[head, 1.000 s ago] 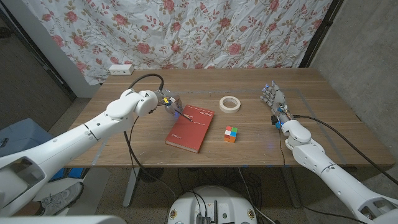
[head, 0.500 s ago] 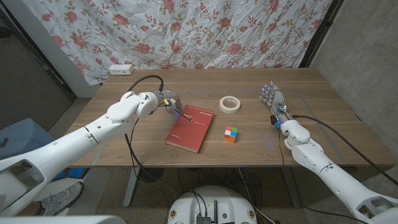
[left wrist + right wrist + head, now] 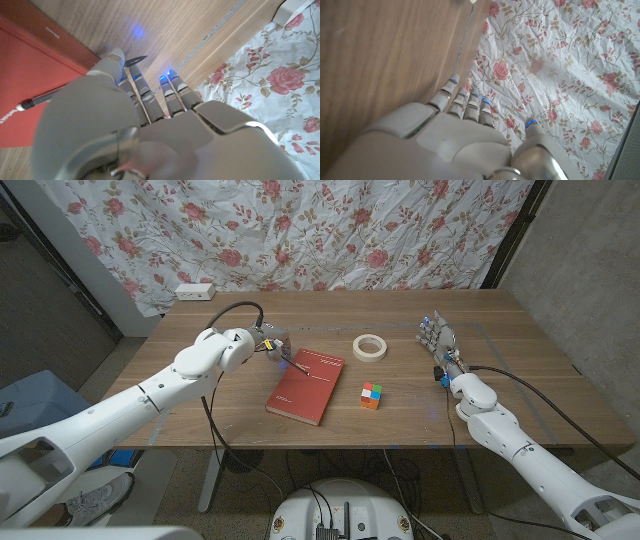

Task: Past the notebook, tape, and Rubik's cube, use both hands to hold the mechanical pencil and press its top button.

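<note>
The mechanical pencil (image 3: 298,366) lies slanted across the far left corner of the red notebook (image 3: 305,388). My left hand (image 3: 270,340) is over that corner, and its thumb and curled fingers close around the pencil. In the left wrist view the pencil (image 3: 42,99) runs from the notebook (image 3: 30,75) under my left hand (image 3: 150,125), its dark tip poking out past the thumb over bare wood. The tape roll (image 3: 369,347) and the Rubik's cube (image 3: 371,395) sit right of the notebook. My right hand (image 3: 440,342) stands at the table's right with fingers extended, holding nothing; the right wrist view shows this hand (image 3: 445,130) too.
A white power strip (image 3: 194,291) lies at the table's far left corner, and a black cable loops from my left wrist back along the arm. A flowered curtain (image 3: 330,230) hangs behind the table. Bare wood stretches between the cube and my right hand.
My left hand has edged slightly to the right at the notebook's corner. The right hand has barely moved. Notebook, tape and cube have not moved.
</note>
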Available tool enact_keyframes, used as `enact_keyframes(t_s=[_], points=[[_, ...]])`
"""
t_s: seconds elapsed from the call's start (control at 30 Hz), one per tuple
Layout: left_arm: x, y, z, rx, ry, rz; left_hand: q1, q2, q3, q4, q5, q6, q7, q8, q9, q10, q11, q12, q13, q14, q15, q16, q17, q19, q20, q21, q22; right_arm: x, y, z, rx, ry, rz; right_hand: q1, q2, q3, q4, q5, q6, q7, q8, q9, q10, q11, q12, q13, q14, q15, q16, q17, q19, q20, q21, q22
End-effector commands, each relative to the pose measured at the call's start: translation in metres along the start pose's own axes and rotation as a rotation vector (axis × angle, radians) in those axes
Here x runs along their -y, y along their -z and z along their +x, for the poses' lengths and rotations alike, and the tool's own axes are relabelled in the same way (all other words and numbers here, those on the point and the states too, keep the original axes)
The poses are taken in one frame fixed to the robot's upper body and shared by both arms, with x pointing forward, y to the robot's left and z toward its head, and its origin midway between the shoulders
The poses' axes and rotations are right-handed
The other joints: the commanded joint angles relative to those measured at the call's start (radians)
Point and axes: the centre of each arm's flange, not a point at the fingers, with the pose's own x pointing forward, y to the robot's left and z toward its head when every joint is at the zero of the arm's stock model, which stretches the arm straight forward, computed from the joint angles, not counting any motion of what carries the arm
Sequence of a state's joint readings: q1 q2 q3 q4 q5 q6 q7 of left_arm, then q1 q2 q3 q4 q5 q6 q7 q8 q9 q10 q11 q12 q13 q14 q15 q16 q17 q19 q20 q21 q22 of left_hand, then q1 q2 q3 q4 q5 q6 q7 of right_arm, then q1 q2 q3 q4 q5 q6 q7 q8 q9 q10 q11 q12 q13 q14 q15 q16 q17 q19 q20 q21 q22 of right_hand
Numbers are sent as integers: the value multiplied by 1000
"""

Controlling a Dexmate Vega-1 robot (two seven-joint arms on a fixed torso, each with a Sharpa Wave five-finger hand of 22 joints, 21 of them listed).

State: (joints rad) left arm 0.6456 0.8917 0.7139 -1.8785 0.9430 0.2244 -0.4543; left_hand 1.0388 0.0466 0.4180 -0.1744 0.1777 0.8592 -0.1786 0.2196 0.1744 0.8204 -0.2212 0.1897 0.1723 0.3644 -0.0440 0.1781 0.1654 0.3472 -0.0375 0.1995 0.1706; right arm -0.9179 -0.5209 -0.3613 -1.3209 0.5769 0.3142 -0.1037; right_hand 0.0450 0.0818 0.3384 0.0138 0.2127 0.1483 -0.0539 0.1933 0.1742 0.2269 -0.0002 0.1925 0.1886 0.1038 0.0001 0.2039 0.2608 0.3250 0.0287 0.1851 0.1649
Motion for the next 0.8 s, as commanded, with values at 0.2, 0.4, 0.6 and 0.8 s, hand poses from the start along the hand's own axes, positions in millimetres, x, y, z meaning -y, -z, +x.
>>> enact_keyframes(t_s=[0.2,0.4,0.6,0.8], points=[[0,-4,7,12,-23,23,21,5,-8,-1,4,47,4,8,3,37,0,9,1,31,-177,9,4,26,-79,8,2,0,2,-1,-5,7,2,0,14,6,2,2,9,-2,4,5,13,1,6,2,9,-1,10,2,3,0,7,4],[1,-6,9,16,-29,24,30,7,-11,-1,4,64,9,6,4,69,1,12,2,42,-178,8,3,35,-80,8,2,0,2,-1,-5,7,3,0,14,6,1,2,10,-2,4,5,15,2,7,2,9,0,11,2,3,0,7,4],[2,-8,10,19,-35,23,44,7,-14,-3,4,95,15,6,4,104,1,14,2,60,-179,8,4,48,-76,9,2,1,3,-3,-6,10,4,0,15,6,2,2,11,-2,3,5,15,3,6,2,10,-1,12,2,4,-1,7,5],[1,-10,10,19,-51,29,55,13,-20,0,3,145,29,7,1,153,2,15,3,82,-179,8,4,62,-82,9,2,2,3,-4,-8,11,4,-1,16,6,2,2,11,-2,3,5,15,4,6,2,9,-1,12,2,4,0,7,5]])
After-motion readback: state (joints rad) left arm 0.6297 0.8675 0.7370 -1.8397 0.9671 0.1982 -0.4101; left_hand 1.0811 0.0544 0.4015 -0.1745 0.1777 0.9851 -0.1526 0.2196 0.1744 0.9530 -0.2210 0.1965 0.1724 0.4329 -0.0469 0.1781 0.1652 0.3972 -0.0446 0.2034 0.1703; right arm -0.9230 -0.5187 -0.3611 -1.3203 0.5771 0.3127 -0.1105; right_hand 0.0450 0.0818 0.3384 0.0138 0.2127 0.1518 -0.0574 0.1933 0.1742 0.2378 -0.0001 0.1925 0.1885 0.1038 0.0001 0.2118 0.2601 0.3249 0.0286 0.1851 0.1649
